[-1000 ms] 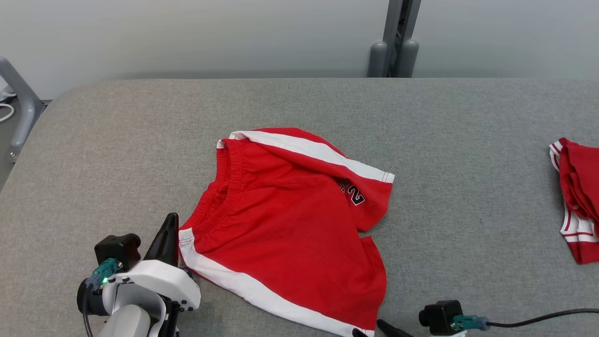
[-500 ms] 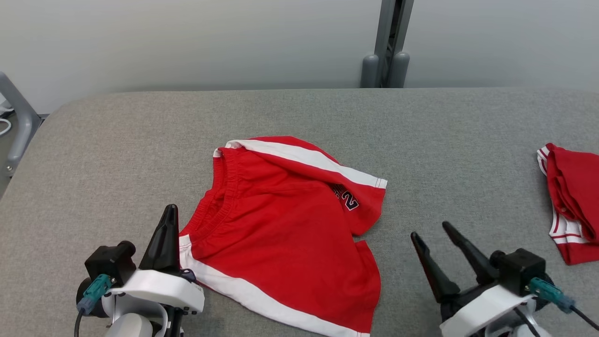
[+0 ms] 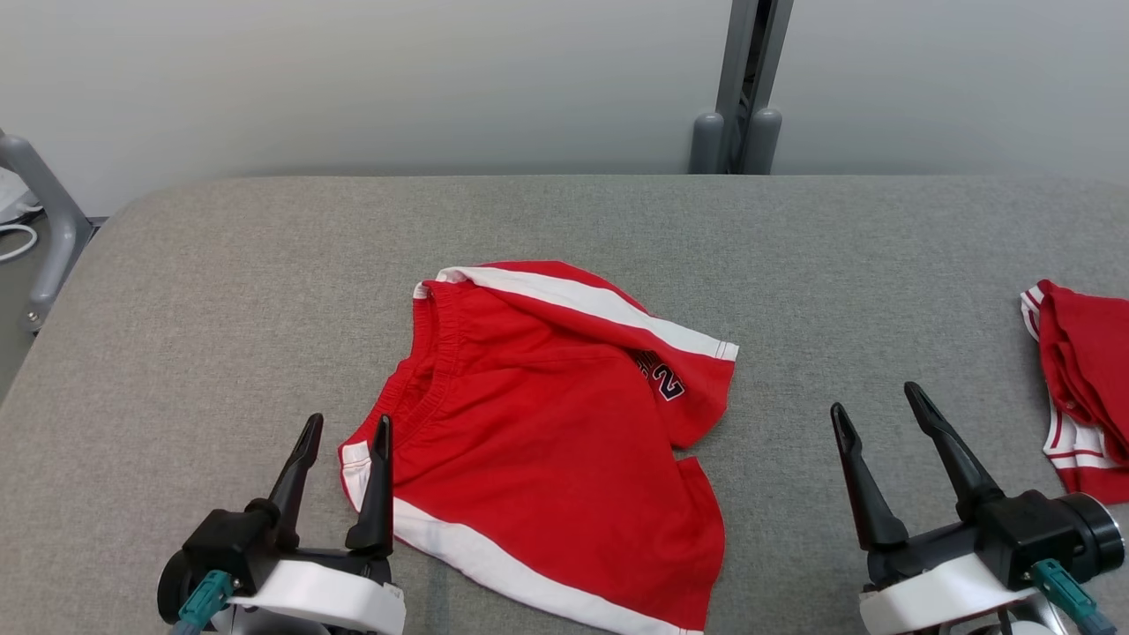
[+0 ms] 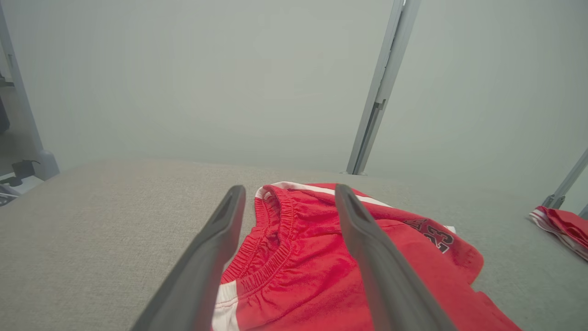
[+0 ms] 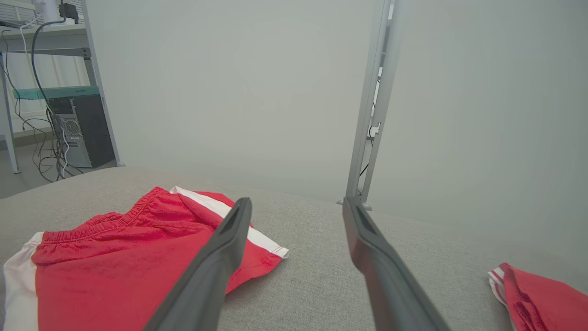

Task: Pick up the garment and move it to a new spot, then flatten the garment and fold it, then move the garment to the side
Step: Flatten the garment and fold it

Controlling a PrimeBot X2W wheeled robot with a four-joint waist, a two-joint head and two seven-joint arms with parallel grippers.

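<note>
A wide grey padded table (image 3: pixel 220 265) takes most of the head view, with a pale wall (image 3: pixel 353 79) behind it and a grey metal post (image 3: pixel 745 88) standing at its far edge.

On the middle of the table lie the red shorts (image 3: pixel 529 423). They are not flat. The elastic waistband points to the robot's left, a white side stripe runs along the near edge, and the far leg is folded over itself, so its white stripe lies across the top. A dark printed number (image 3: pixel 663 377) shows on this far leg, partly hidden by the fold.

A second red garment (image 3: pixel 1085 388) with white trim lies bunched at the right edge of the table, well apart from the shorts.

The left gripper (image 3: pixel 349 422) is at the near-left corner of the shorts. Its jaws stand wide apart and clamp nothing. The inner finger is over the white stripe at the waistband, the outer one over bare table – if a finger touches the cloth, I cannot tell.

The right gripper (image 3: pixel 873 399) is over bare table between the shorts and the second garment. Its jaws are also wide apart and hold nothing.
</note>
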